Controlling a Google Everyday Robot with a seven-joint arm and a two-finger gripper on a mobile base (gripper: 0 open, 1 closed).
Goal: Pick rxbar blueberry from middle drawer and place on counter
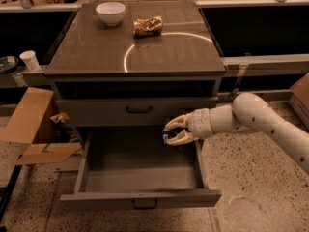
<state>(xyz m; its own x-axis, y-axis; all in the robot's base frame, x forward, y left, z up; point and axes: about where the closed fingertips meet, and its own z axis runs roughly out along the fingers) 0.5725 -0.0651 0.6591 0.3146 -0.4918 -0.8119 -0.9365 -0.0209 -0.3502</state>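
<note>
Gripper (167, 133) rises just above open middle drawer (96, 199).

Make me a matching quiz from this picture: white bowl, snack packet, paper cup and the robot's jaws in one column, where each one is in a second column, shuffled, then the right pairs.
Things:
1. white bowl
2. snack packet
3. paper cup
4. jaws

Places:
A. over the open middle drawer, at its right rear
B. on the counter, back left
C. off the counter, on a ledge to its left
D. on the counter, just right of the bowl

Pairs: 1-B, 2-D, 3-C, 4-A
</note>
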